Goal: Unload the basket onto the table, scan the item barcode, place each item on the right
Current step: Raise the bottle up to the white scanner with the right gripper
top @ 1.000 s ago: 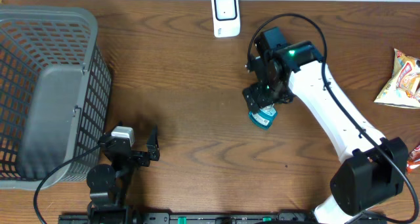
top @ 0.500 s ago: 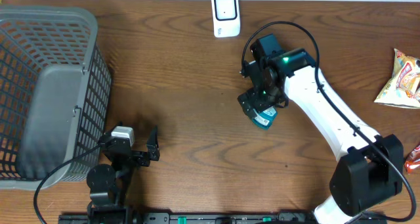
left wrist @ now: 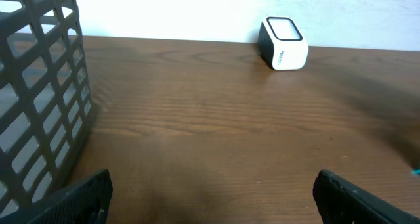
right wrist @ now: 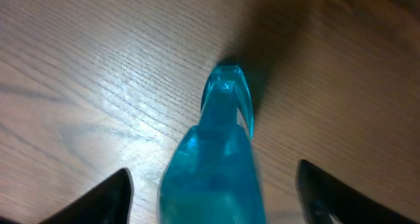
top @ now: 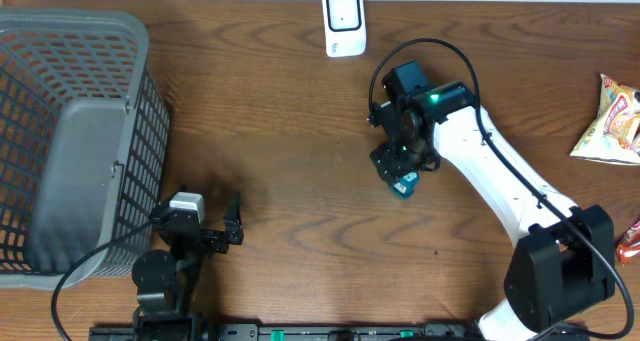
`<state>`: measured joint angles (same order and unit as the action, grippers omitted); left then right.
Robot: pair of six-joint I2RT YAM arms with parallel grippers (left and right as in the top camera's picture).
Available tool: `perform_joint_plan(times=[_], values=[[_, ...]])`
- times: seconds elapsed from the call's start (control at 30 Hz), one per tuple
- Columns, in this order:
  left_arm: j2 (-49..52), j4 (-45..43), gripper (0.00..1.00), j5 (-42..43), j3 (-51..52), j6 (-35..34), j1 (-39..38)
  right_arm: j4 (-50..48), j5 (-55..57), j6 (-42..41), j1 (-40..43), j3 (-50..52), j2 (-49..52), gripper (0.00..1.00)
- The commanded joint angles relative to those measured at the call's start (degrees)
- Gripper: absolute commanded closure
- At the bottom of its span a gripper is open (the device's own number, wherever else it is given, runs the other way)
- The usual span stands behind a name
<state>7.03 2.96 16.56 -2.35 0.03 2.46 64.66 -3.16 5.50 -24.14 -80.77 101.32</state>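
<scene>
Blue item (top: 403,187), translucent, rests on the table (top: 280,131) on the robot's side of the scanner (top: 343,21) and a little to its right, well apart from it. The right gripper (right wrist: 211,207) is directly over the item, one finger down each side, with bare wood showing in both gaps: jaws parted, nothing gripped. Judgement: this straddle sets up a pinch across the narrow body, so the item can be lifted and its code turned toward the scanner's window. No barcode is legible in any view. The left gripper (left wrist: 210,198) sits far to the scanner's left and nearer the robot, beside the basket (top: 60,131). Its fingers are wide with nothing between them, probably parked clear of the working arm. A snack packet (top: 612,121) lies far to the scanner's right, untouched.
</scene>
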Motion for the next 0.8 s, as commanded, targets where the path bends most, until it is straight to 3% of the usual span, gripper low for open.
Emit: perform_joint_plan(times=[0.0,0.07,0.27,0.47,0.77], values=[[0.0,0.8,0.02,0.3,1.5,0.3,0.0,0.0,-0.2,0.2,-0.2,1.4,0.0,0.38],[0.0,0.8,0.02,0.3,1.5,0.3,0.0,0.0,-0.1,0.1,-0.2,1.4,0.0,0.56],[0.0,0.8,0.02,0.3,1.5,0.3,0.0,-0.2,0.3,0.1,-0.2,1.4,0.0,0.72],[0.0,0.8,0.02,0.3,1.5,0.3,0.0,-1.8,1.1,0.1,-0.2,1.1,0.0,0.96],[0.0,0.8,0.02,0.3,1.5,0.3,0.0,-1.7,1.1,0.2,-0.2,-5.3,0.0,0.99]])
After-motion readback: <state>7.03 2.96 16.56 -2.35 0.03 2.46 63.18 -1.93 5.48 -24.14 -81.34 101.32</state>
